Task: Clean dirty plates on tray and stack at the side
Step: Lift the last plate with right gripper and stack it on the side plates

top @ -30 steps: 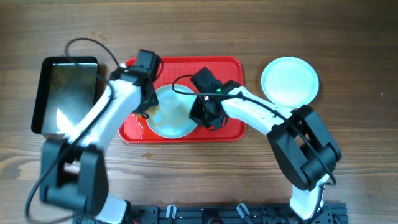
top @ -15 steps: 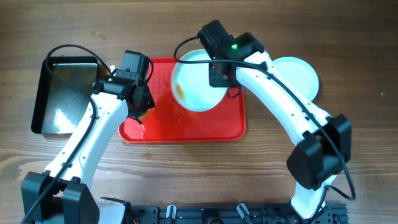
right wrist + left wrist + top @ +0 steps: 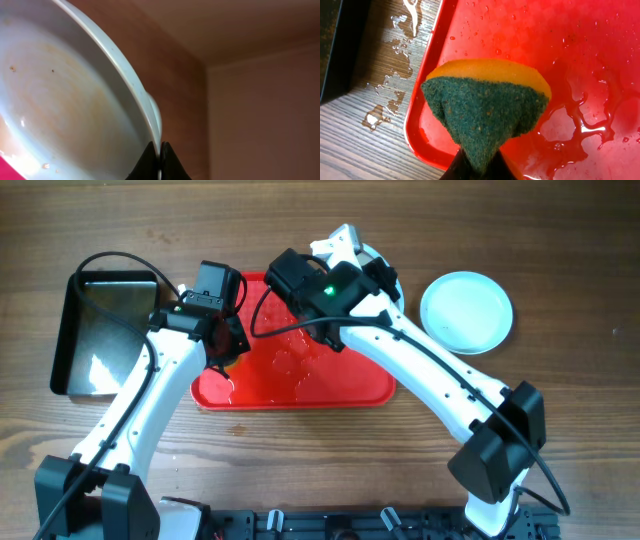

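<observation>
The red tray (image 3: 300, 375) lies mid-table, wet and with no plate on it; it also shows in the left wrist view (image 3: 580, 70). My right gripper (image 3: 362, 268) is shut on the rim of a pale plate (image 3: 340, 238) and holds it on edge above the tray's back edge. In the right wrist view the jaws (image 3: 160, 156) pinch the rim, and the plate's face (image 3: 60, 100) shows faint brownish smears. My left gripper (image 3: 226, 346) is shut on a yellow-and-green sponge (image 3: 485, 105) over the tray's left end. Another pale plate (image 3: 466, 310) lies on the table to the right.
A black metal pan (image 3: 100, 330) stands left of the tray. Water drops lie on the wood (image 3: 385, 95) between the pan and the tray. The right arm reaches across the tray's right half.
My right gripper has lifted the plate off the tray, carried it toward the back and turned it on edge. The left gripper has risen a little with the sponge and now holds still.
</observation>
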### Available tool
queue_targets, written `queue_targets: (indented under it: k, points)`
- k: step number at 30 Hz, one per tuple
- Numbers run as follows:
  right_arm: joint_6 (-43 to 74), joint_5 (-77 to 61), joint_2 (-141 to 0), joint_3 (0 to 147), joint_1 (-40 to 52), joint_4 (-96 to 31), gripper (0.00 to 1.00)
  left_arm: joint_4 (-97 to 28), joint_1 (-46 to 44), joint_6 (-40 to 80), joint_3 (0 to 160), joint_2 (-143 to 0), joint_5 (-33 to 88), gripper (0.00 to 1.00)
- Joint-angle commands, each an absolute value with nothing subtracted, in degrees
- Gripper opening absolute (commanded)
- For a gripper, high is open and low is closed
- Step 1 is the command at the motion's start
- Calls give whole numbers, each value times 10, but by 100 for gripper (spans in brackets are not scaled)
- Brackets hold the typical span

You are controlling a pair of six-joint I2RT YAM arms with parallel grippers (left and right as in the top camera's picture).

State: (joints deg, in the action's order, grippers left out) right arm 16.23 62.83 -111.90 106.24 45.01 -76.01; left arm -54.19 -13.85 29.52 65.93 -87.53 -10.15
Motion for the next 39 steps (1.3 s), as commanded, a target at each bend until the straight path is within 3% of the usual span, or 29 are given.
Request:
queue_targets:
  k: [1,13,18,23,34,39]
  points:
    - [117,712,-1110,1076,461,-758,4,-540,-136,305,655,-880,-87,4]
    - [123,730,-1110,1076,465,-751,4,-540,-136,305,655,-880,-84,4]
    - [230,528,-1110,1076,445,-751,4,-541,-136,305,655,-880,-84,4]
    - [381,364,-1110,1076,357,-773,4,-541,-136,300,655,-880,-84,4]
    - [404,113,-1110,1072,52,-803,4,-538,-136,300,655,-880,-84,4]
    - [373,118,-1110,1037,-38,-792,4,-536,-136,301,655,-880,-84,4]
